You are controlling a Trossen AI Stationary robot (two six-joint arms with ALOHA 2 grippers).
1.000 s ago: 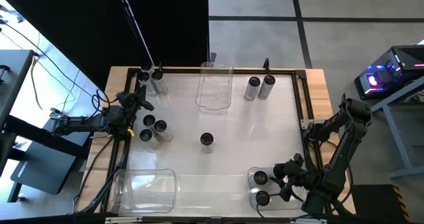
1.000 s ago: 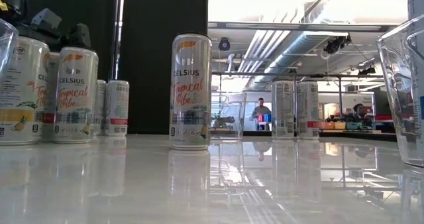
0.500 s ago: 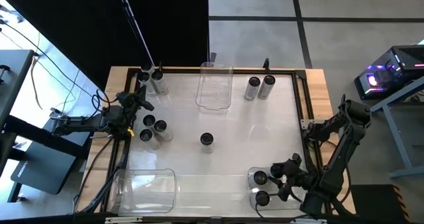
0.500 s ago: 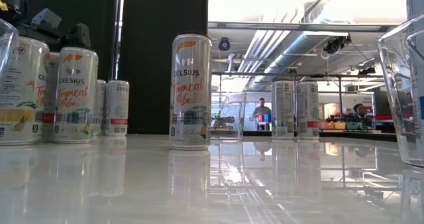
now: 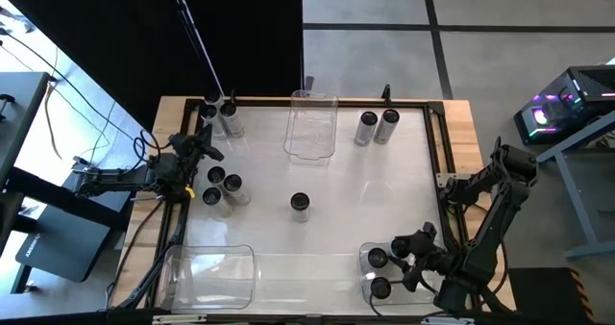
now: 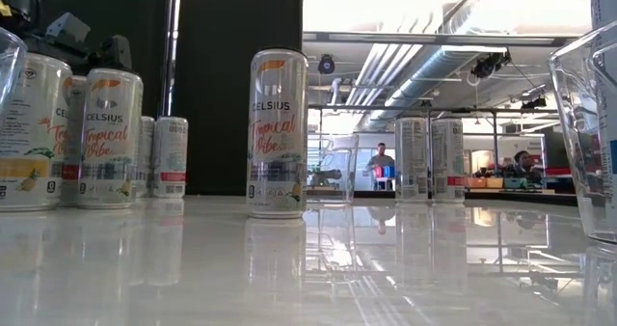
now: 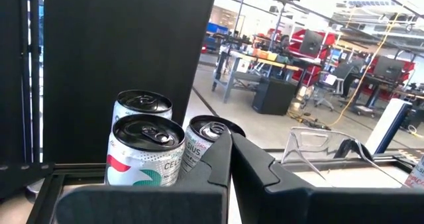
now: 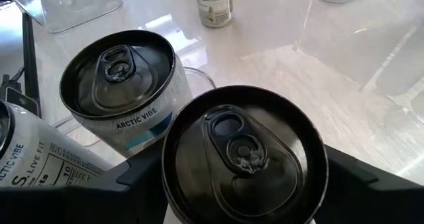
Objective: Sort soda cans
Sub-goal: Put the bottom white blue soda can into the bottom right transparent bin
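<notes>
Silver soda cans with dark tops stand on the white table: three at the far left (image 5: pixel 219 113), a cluster (image 5: pixel 223 186) at the left, one in the middle (image 5: pixel 300 202) and a pair at the far right (image 5: pixel 377 125). Two more (image 5: pixel 378 258) (image 5: pixel 381 287) stand in the clear bin (image 5: pixel 365 273) at the near right. My right gripper (image 5: pixel 404 261) hangs over that bin, opening around a can (image 8: pixel 244 151). Beside that can stands an upright one (image 8: pixel 119 78). My left gripper (image 5: pixel 204 144) waits shut at the table's left edge, in front of the far-left cans (image 7: pixel 142 151). My right gripper has the soda can between its two fingers (image 8: pixel 139 174), one on each side just below the can's top rim (image 8: pixel 169 177). The gripper comes slanting down from the table's right. The can is upright; its wide top hides its base.
A clear bin (image 5: pixel 310 123) lies at the far middle and another (image 5: pixel 211 272) at the near left. A wooden frame (image 5: pixel 452 152) borders the table. Bare table lies between the middle can and the near-right bin.
</notes>
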